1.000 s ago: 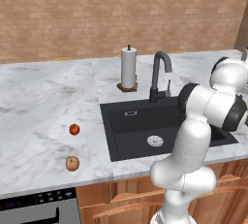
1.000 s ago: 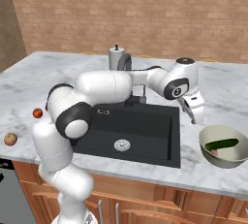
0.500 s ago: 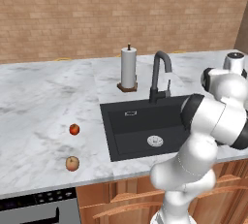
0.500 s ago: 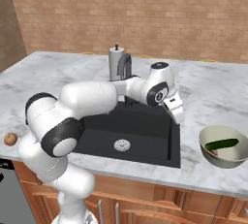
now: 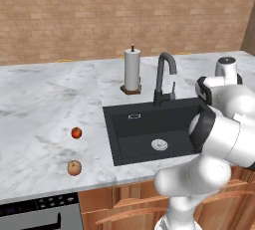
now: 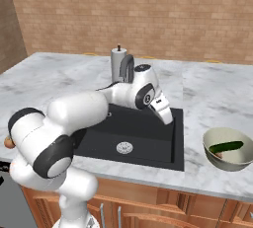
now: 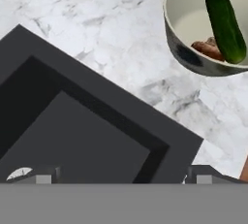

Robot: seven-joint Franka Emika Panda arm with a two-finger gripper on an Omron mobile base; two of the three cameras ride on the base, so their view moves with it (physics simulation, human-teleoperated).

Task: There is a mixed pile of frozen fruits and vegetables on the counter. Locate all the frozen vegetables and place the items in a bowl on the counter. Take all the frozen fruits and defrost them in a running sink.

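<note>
Even bright rendered light, soft faint shadows, no glare, slightly pixelated

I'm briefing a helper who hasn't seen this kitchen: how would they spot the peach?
Start at the black sink and look left across the marble counter. Two small balls lie there; the peach is the orange-tan one nearest the front edge, duller and slightly larger than the red ball behind it.

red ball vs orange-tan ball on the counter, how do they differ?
The red ball is redder and looks slightly smaller; the orange-tan ball is paler and a bit larger. The red ball sits farther back, the orange-tan ball nearer the counter front edge. Both are round, left of the sink, apart and not held.
</note>
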